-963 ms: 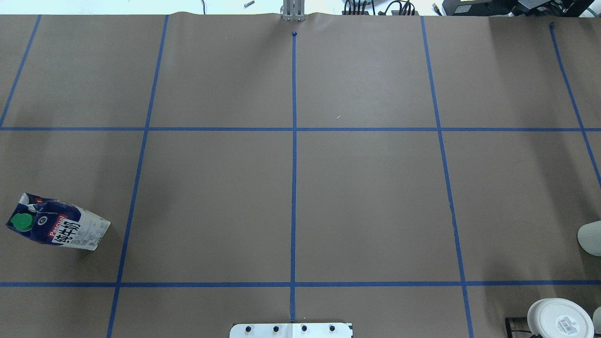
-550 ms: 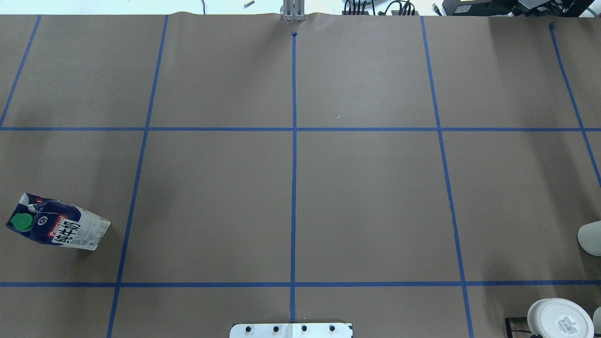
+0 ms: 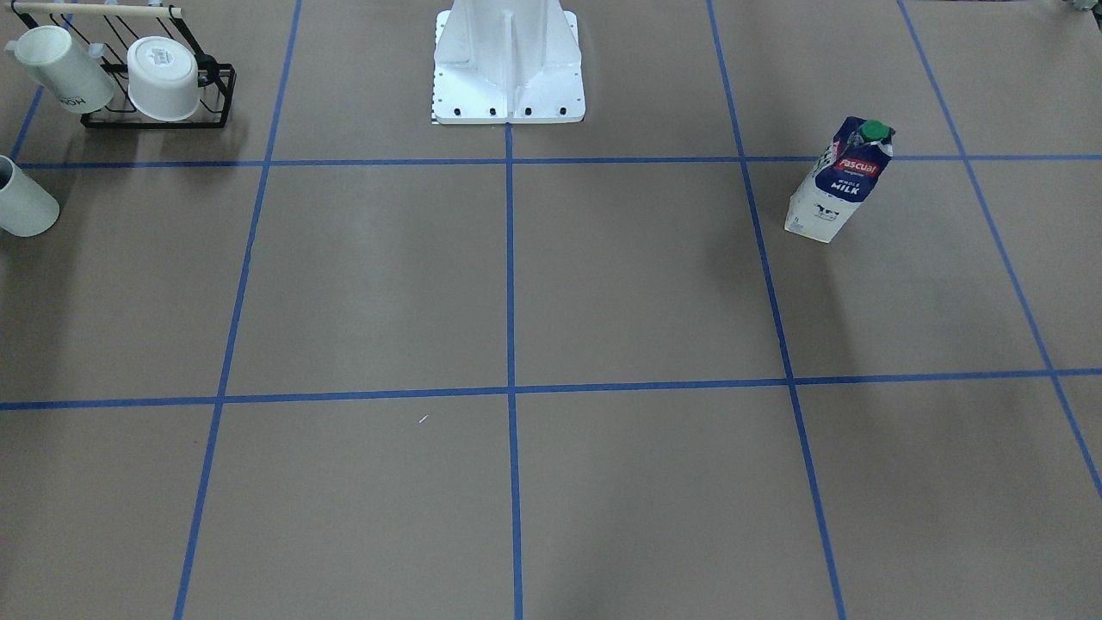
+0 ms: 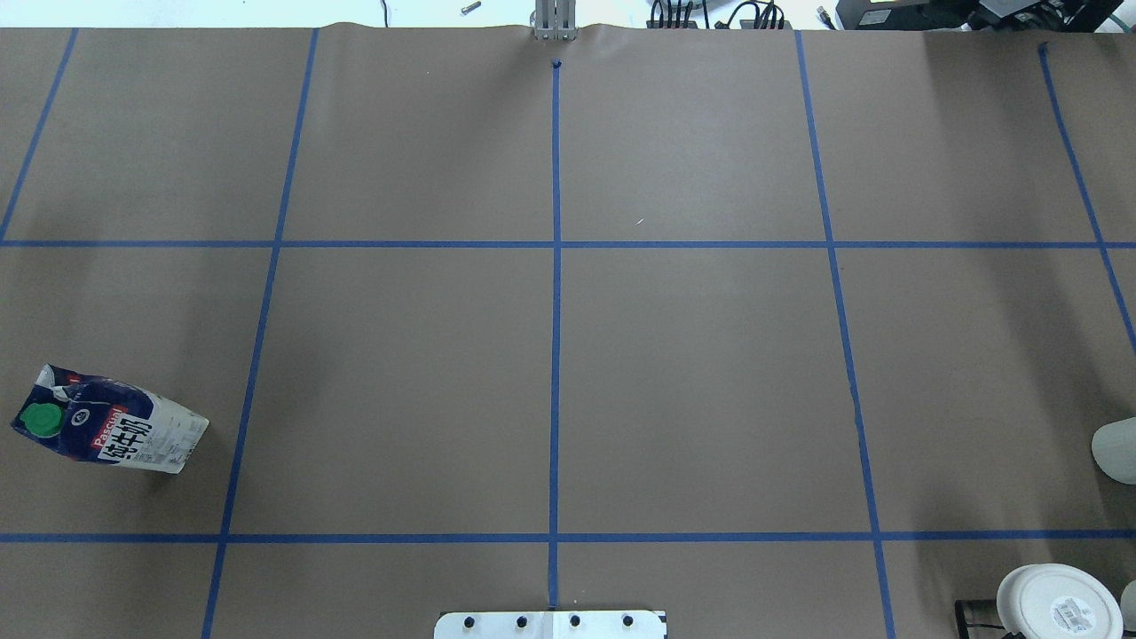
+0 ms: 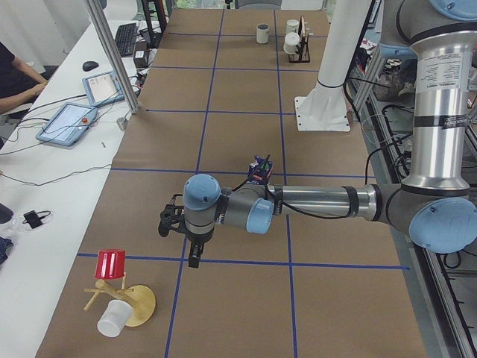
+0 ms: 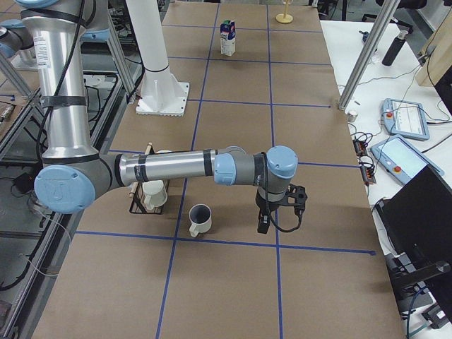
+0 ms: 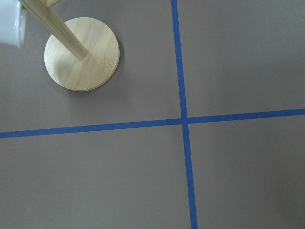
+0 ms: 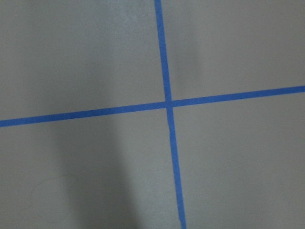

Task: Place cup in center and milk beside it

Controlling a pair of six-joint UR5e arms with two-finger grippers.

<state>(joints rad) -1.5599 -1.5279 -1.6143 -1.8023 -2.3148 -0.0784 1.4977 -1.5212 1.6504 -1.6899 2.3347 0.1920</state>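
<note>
The cup (image 6: 200,219) stands well to the right of the center (image 4: 556,244), the milk (image 3: 839,181) well to its left. The cup looks rigid and slick: pinch its wall. The milk may dent: clamp mid-body. Left gripper (image 5: 193,257) and right gripper (image 6: 263,224): open and empty.

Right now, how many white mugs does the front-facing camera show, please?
3: the lettered mug and the base-out mug on the black rack, the cup standing alone at the view's left edge.

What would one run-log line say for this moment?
cup: upright, away from center | milk: upright, opposite end | left gripper, right gripper: open
</note>
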